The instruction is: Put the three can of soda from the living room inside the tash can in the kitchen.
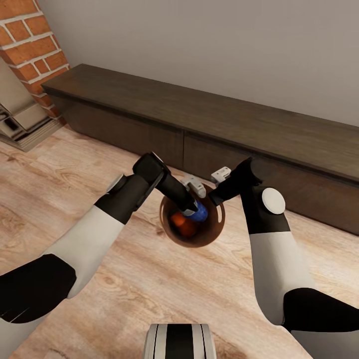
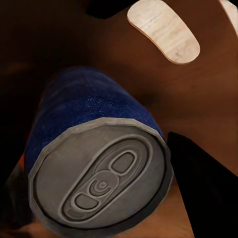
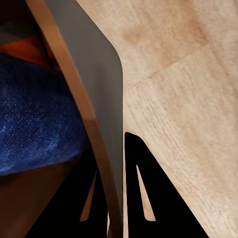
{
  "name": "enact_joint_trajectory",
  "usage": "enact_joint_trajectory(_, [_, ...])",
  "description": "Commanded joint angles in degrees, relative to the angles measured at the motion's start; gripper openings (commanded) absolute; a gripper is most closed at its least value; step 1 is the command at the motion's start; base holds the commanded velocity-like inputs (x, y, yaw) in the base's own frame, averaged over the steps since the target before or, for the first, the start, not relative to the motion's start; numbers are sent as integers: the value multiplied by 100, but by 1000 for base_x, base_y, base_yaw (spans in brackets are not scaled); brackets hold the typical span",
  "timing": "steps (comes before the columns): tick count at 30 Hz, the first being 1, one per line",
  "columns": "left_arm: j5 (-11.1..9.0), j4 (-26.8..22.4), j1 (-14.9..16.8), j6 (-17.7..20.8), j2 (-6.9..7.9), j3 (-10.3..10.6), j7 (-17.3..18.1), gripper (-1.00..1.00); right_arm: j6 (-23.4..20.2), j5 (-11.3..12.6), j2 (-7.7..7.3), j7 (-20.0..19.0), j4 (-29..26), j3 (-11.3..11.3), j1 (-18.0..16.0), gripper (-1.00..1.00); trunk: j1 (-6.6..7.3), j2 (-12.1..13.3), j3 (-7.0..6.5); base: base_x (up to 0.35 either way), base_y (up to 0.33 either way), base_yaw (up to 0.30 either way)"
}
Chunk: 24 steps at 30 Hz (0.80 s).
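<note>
Head view has the left gripper [image 1: 193,209] reaching down into the round glossy copper-brown trash can [image 1: 170,230], clamped on the small blue soda can with the silver top [image 1: 199,213], which sits just inside the rim. Right below those fingers I can see orange [image 1: 180,225] at the bottom of the bin, probably the orange cans, though I can't count them. Left wrist view shows the blue can tilted, pull-tab end toward the camera, one dark finger [image 2: 208,183] pressed against its side. An empty-ish drink can like this should be light, thin-walled and slick, so I'd grip the middle of the body without crushing it. Further right, the right gripper [image 1: 218,195] is closed on the bin's rim, one finger either side of the wall [image 3: 84,106] in its wrist view. The bin looks stiff and glossy, so a rim pinch could slip. Behind it runs a long dark low cabinet [image 1: 279,134] on the light wood floor [image 1: 65,184], so this isn't the kitchen yet.
</note>
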<state>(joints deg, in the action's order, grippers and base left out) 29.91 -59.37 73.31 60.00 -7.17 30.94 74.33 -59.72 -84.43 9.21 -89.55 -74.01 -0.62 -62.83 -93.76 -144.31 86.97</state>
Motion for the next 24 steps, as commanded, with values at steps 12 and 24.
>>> enact_joint_trajectory(12, [-32, -84, 0, 0, 42, -32, 24, 100, -28, 46, -6, -45, 39, 5, -1, -100, 1, 0, 0, 0, 0, 0])
enact_joint_trajectory(24, [-70, -2517, -9, 0, 1471, -1797, 1567, 100, -28, 72, -74, -45, 178, 126, 3, -100, 1, 0, 0, 0, 0, 0])
